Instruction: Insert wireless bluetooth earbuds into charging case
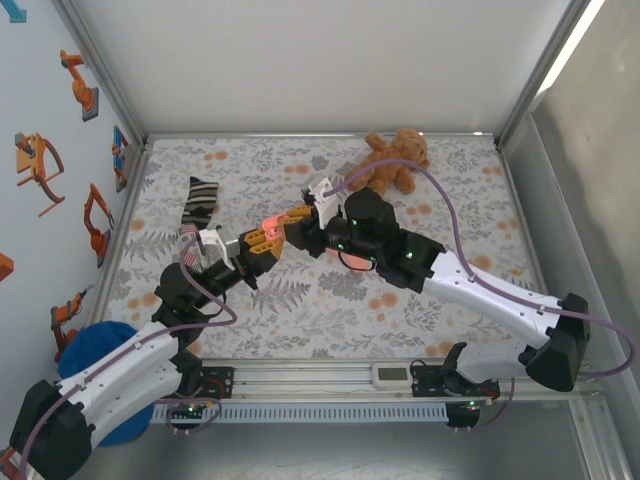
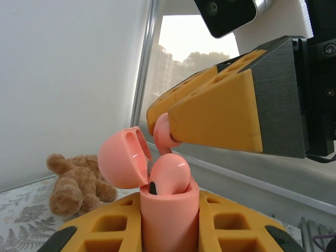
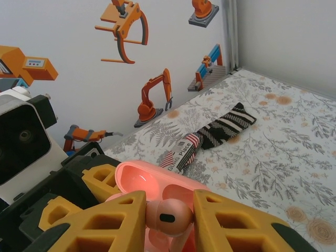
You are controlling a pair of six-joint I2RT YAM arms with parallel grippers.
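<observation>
A fern-and-flower printed cloth (image 1: 300,320) covers the table between white walls, and a brown teddy bear (image 1: 392,160) lies at the far edge. The arms meet mid-table. The left gripper (image 1: 266,234) clamps an open salmon-pink plastic charging case (image 2: 168,220). The right gripper (image 1: 297,217) pinches a tiny pink earbud (image 3: 168,216) just above it.

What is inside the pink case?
One pink earbud sits in the open case. The right gripper holds a second earbud just above it. The case's walls hide its bottom.
</observation>
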